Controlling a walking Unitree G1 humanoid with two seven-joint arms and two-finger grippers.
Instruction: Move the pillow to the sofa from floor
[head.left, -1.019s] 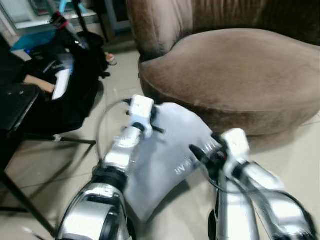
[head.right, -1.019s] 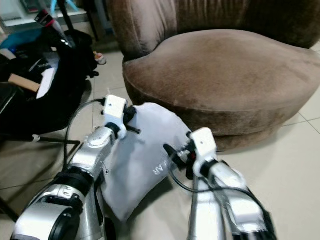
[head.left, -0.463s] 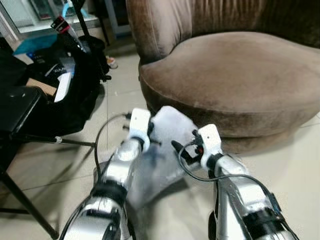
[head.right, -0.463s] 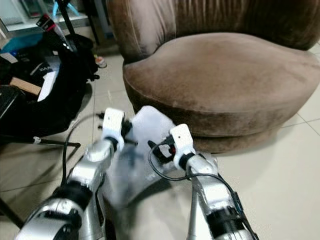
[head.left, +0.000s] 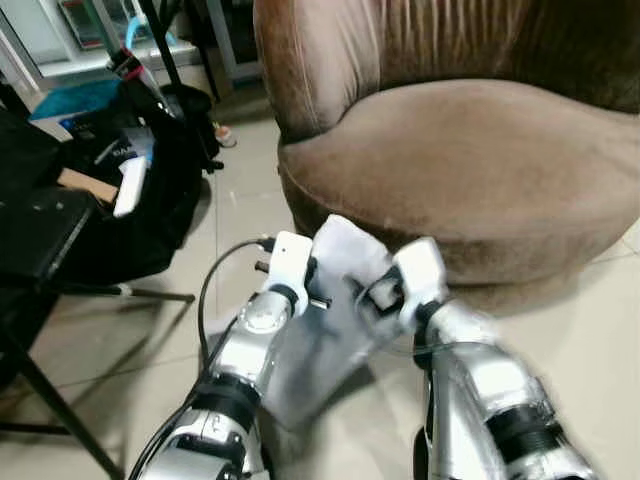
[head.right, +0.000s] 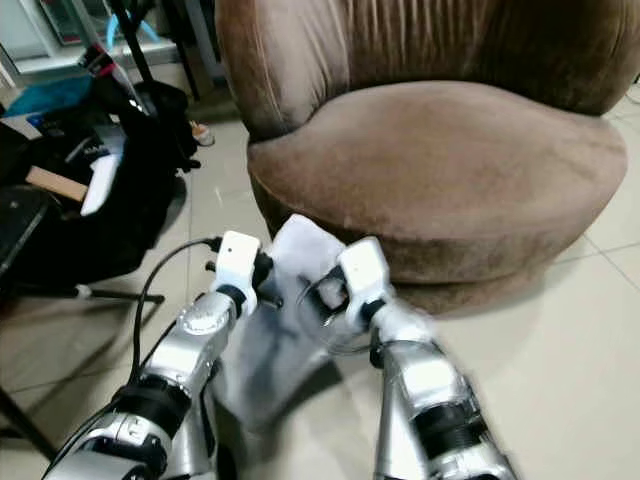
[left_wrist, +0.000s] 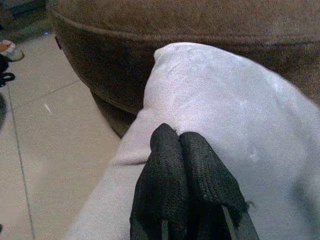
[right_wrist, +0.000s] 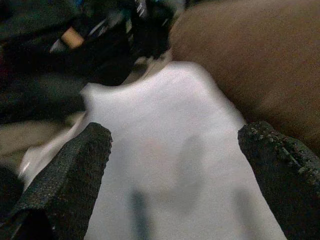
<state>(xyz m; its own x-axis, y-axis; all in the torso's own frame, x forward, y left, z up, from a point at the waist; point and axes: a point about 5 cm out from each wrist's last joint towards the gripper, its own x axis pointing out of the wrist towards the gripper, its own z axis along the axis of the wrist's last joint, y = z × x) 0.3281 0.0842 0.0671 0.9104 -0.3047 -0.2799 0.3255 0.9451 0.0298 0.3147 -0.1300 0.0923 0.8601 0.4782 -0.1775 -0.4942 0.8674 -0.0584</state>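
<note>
White and soft, the pillow (head.left: 330, 330) hangs low against the sofa (head.left: 470, 170) front, left hand (left_wrist: 187, 187) pinched closed on its edge, right hand (right_wrist: 175, 175) spread wide against it — looks light and floppy, best gripped by both sides.

Right arm (head.left: 480, 370) motion-blurred below the sofa (head.left: 470, 170); right gripper (head.left: 365, 295) smeared there but still readable as open. Pillow (head.left: 325, 330): both side edges hidden behind the arms, lettering illegible. Left wrist view: fingertips (left_wrist: 182, 165) pressed together against the pillow; cloth between them not discernible. Sofa back cut off by the top edge.
</note>
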